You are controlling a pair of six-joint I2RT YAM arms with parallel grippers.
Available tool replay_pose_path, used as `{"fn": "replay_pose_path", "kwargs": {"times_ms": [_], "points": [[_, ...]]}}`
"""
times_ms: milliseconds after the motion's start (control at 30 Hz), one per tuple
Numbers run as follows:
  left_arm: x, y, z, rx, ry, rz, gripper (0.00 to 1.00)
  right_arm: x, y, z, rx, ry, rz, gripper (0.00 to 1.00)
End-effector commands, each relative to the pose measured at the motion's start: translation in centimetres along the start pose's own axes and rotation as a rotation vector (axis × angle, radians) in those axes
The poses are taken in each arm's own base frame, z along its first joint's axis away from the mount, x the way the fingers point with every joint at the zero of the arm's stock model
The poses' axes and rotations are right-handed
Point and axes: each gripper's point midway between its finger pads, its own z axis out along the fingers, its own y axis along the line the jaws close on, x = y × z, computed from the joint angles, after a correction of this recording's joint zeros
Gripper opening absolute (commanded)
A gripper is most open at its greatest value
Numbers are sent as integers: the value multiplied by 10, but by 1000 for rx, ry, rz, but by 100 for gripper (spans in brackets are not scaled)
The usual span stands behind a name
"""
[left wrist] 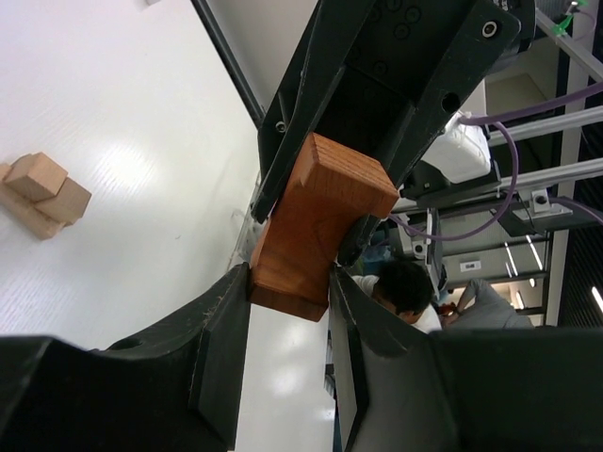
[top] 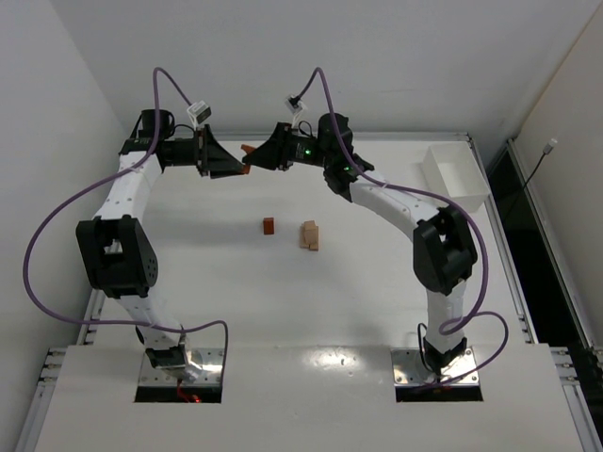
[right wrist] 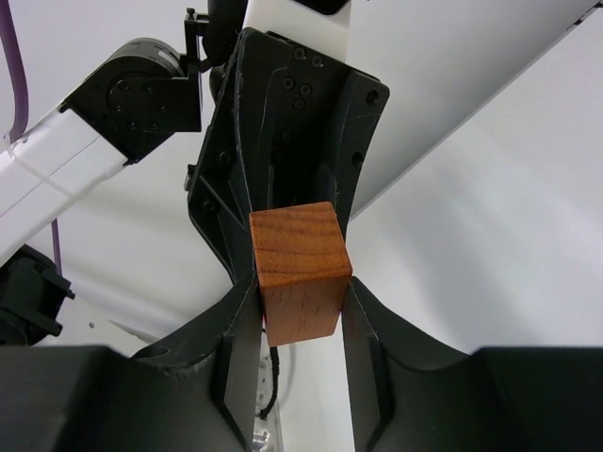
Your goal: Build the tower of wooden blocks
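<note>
reddish block [top: 248, 149] mostly hidden overhead, pale blocks [left wrist: 38, 193] cropped left

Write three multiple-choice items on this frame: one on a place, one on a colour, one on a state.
1. Where on the table is the white tray? A) centre B) far right corner C) near left corner
2. What colour is the block that the left gripper and right gripper hold? A) reddish-brown B) pale tan C) white
3. What is that block's state? A) lying in the tray B) lying on the table C) gripped in the air

Key: 1 B, it stands at the far right edge. 2 A, both wrist views show it. 3 C, fingers clamp it above the table.
</note>
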Motion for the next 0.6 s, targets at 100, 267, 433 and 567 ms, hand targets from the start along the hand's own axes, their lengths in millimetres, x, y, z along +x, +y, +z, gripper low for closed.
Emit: {"fn": "replay_pose_path", "kwargs": {"times_ms": [100,267,433,567], "points": [[8,-29,-2,140,58,-10,4,-30,31,-7,-63,-71,-95,0],[10,-11,0,129,60,-74,64,-32,30,-13,-54,-76,-116,0],[7,-3,-8,75,10,-70,100,-30,26,-21,-28,-77,-138,0],[0,11,-23,-40,-85,-69,100,-34,4,-44,82,-77,-138,0]]}}
